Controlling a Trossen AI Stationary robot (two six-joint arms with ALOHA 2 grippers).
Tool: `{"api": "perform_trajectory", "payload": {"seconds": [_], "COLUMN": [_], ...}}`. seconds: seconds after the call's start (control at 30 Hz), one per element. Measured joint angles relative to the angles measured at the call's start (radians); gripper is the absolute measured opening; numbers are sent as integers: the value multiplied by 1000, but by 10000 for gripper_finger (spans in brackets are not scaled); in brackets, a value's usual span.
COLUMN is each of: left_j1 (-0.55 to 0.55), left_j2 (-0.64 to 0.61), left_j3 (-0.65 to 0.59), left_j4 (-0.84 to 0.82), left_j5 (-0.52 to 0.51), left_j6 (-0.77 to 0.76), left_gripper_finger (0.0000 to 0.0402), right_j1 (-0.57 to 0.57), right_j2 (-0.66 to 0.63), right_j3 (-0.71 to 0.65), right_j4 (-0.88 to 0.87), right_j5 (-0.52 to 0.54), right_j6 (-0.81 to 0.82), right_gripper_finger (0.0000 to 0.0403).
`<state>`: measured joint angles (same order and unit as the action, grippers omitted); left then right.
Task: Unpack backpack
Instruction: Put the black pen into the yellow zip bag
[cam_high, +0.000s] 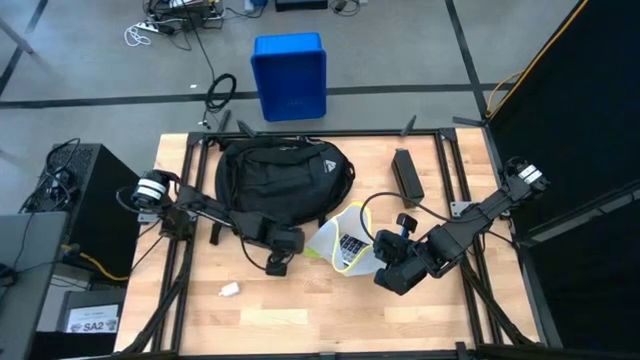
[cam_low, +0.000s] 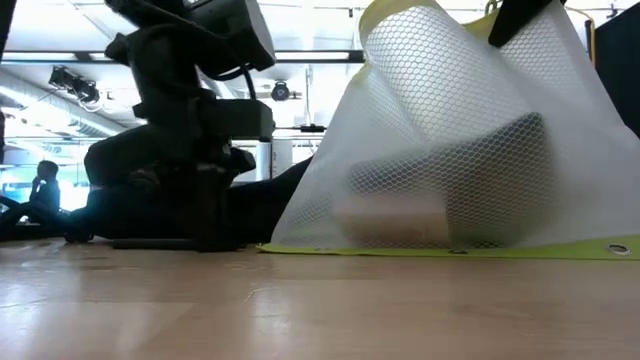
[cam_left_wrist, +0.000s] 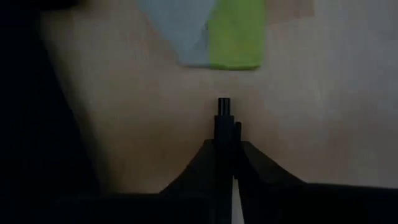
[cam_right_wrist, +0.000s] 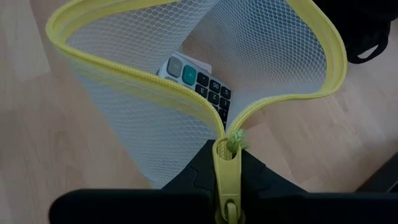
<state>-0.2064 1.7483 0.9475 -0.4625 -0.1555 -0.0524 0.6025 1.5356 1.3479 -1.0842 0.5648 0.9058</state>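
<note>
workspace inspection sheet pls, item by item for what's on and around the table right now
Surface: pale wooden table, framed by dark rails.
Job's things: black backpack lying flat at the table's far side; white mesh pouch with yellow zip out beside it, open, a calculator inside.
Clutter: dark oblong case at the far right; small white object near the front left.
Hands: left hand shut, empty, just in front of the backpack; right hand shut on the pouch's zip end.
Cables: black cable looping by the pouch; coiled cables on the floor.
Surroundings: blue bin on the floor behind the table.
</note>
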Motion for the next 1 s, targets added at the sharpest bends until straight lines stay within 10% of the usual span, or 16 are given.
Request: {"api": "perform_trajectory", "payload": {"seconds": [0.4, 0.7, 1.0], "left_j1": [-94, -89, 41], "left_j2": [-239, -318, -114], "left_j3": [253, 178, 38], "left_j4": [-81, 664, 1338], "left_j5": [-125, 182, 390], "left_j6": [147, 361, 293], "left_gripper_finger": [1, 0, 0], "right_j1": [-10, -15, -15], "right_j2": [0, 0, 0], "right_j3": [0, 0, -1], "right_j4": [8, 19, 50], "right_j5": [-5, -8, 16], "right_j6": [-9, -10, -44], "right_gripper_finger": [0, 0, 0]}}
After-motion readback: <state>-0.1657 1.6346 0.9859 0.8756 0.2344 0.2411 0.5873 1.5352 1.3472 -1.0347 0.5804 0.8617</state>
